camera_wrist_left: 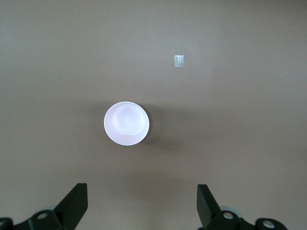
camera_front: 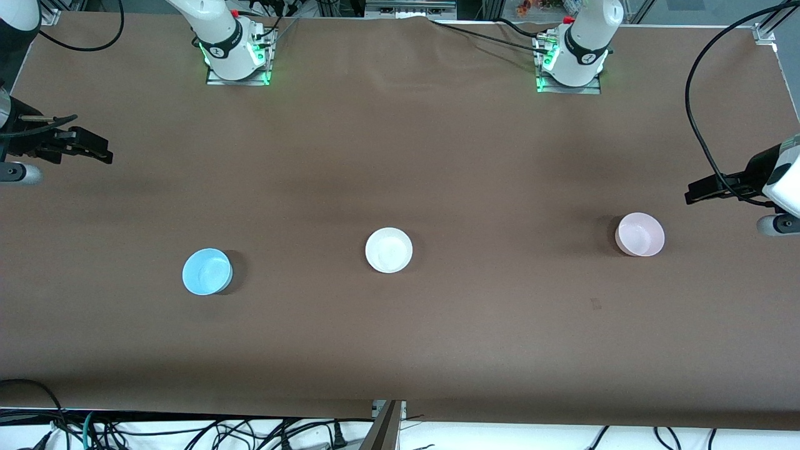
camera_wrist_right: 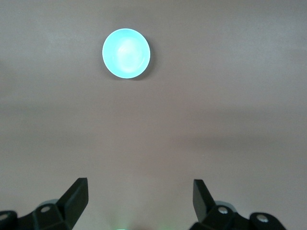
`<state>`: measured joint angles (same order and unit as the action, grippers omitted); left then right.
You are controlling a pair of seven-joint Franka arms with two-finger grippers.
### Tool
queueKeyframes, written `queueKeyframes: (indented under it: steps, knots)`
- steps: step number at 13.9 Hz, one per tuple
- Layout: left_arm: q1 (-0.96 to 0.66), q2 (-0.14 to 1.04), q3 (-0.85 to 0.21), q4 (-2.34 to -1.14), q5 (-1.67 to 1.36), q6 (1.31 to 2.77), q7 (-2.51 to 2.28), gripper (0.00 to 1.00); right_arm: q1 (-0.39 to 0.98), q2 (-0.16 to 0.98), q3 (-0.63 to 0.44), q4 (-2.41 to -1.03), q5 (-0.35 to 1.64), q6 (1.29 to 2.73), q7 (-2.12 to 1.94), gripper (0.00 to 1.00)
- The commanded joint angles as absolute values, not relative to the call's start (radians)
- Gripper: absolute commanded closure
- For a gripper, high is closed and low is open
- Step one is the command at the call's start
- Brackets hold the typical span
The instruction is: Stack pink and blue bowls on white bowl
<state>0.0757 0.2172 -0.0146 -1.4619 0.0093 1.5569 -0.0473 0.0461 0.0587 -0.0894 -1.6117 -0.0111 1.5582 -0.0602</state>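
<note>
Three small bowls stand apart in a row on the brown table. The white bowl (camera_front: 389,250) is in the middle. The light blue bowl (camera_front: 207,271) stands toward the right arm's end, also seen in the right wrist view (camera_wrist_right: 126,53). The pale pink bowl (camera_front: 639,234) stands toward the left arm's end, and the left wrist view shows it too (camera_wrist_left: 126,123). My left gripper (camera_front: 694,192) hangs open and empty high over the table beside the pink bowl (camera_wrist_left: 142,196). My right gripper (camera_front: 103,154) hangs open and empty high over its end of the table (camera_wrist_right: 140,194).
A small clear scrap of tape (camera_wrist_left: 179,61) lies on the table near the pink bowl. Both arm bases (camera_front: 237,53) (camera_front: 572,62) stand along the table edge farthest from the front camera. Cables (camera_front: 187,431) trail below the nearest edge.
</note>
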Motion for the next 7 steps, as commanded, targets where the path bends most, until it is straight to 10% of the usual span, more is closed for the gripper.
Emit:
queueKeyframes:
  steps: [1,7]
  knots:
    - [0.077,0.229,-0.015,-1.434,0.021,1.542,-0.025,0.0,0.041,0.041,-0.084,-1.617,-0.011,1.548,-0.072,0.04]
    - [0.081,0.226,-0.015,-1.436,0.021,1.543,-0.023,0.0,0.041,0.041,-0.084,-1.617,-0.011,1.546,-0.072,0.04]
